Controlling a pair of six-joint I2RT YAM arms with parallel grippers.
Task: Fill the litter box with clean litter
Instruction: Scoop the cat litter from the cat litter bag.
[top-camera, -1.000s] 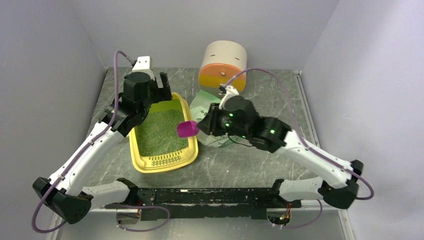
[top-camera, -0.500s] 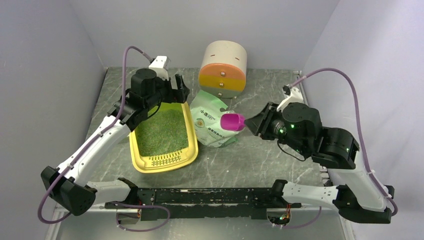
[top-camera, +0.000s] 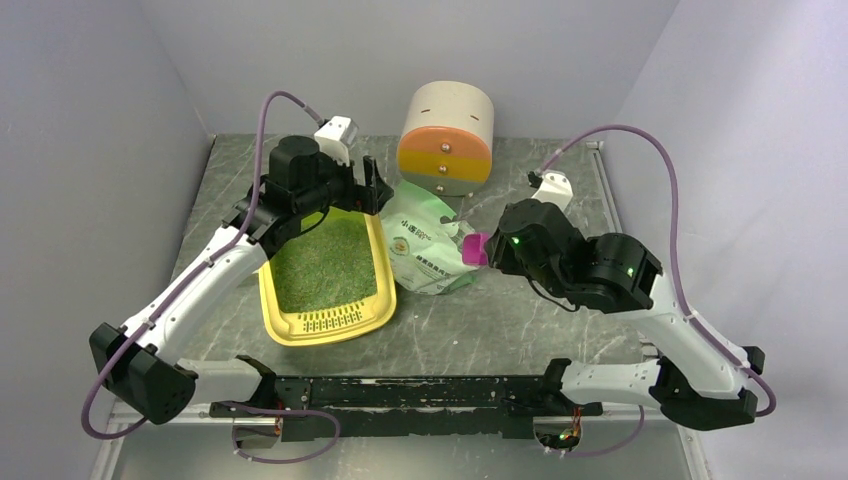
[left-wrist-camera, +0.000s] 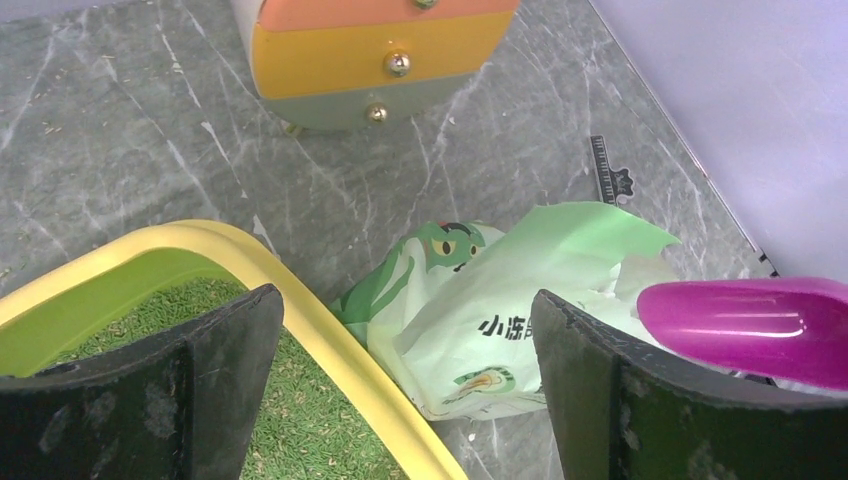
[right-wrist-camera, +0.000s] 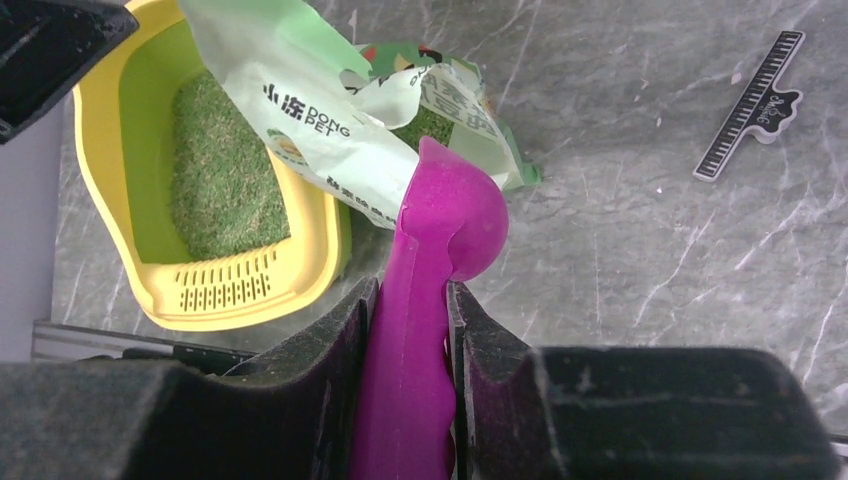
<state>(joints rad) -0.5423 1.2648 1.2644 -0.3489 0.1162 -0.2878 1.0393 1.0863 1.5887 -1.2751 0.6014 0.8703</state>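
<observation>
Scoop (right-wrist-camera: 445, 220) handle hidden between right fingers (right-wrist-camera: 320, 370)

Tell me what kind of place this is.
Probably a robot test cell, not a home: two white-and-black robot arms bolted to a grey marbled tabletop, boxed in by bare pale walls, with a shallow yellow plastic litter tray of greenish granules staged on it.

Litter box (top-camera: 330, 330) holds green litter (top-camera: 325, 262); printed bag (top-camera: 425, 250) just beside it; magenta scoop (top-camera: 474, 250) at bag's right edge.
</observation>
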